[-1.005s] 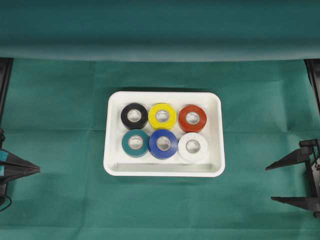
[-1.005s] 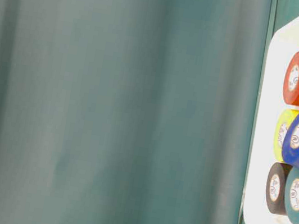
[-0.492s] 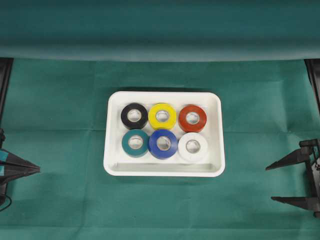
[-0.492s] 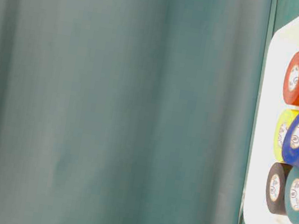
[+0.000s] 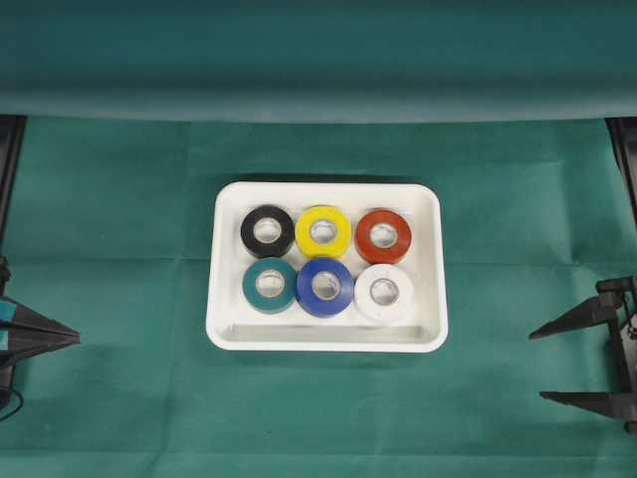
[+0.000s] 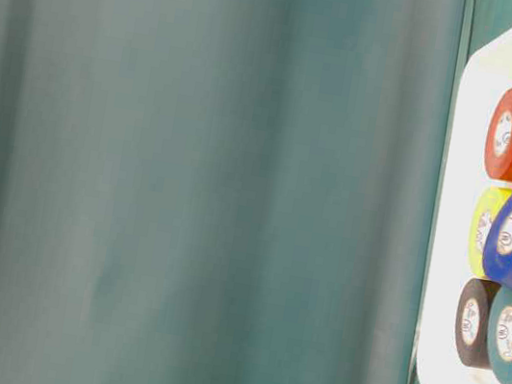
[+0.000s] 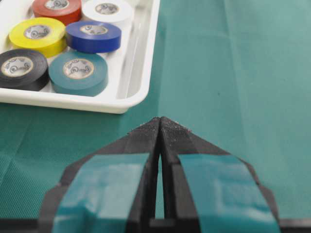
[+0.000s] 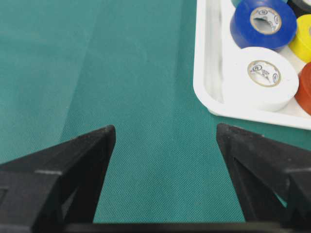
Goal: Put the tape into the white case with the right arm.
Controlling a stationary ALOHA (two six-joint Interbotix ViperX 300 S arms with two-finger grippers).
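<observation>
Six tape rolls are seen lying flat in the case at frame centre. The right gripper, lower right, is spread and empty; the left gripper is pressed together. Rolls are judged light and stiff, best pinched across the outer rim.

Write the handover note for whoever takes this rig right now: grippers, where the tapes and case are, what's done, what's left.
Left gripper: shut, empty, parked over the green cloth at the left edge, short of the case.
Right gripper: open, empty, parked at the right edge, clear of the case.
White case: mid-table, flat on the cloth.
Tapes: six rolls lie flat inside the case in two rows: black, yellow, red at the back; teal, blue, white in front.
Done: every roll in view is in the case.
Left: no roll shows on the cloth; the job looks finished.
</observation>
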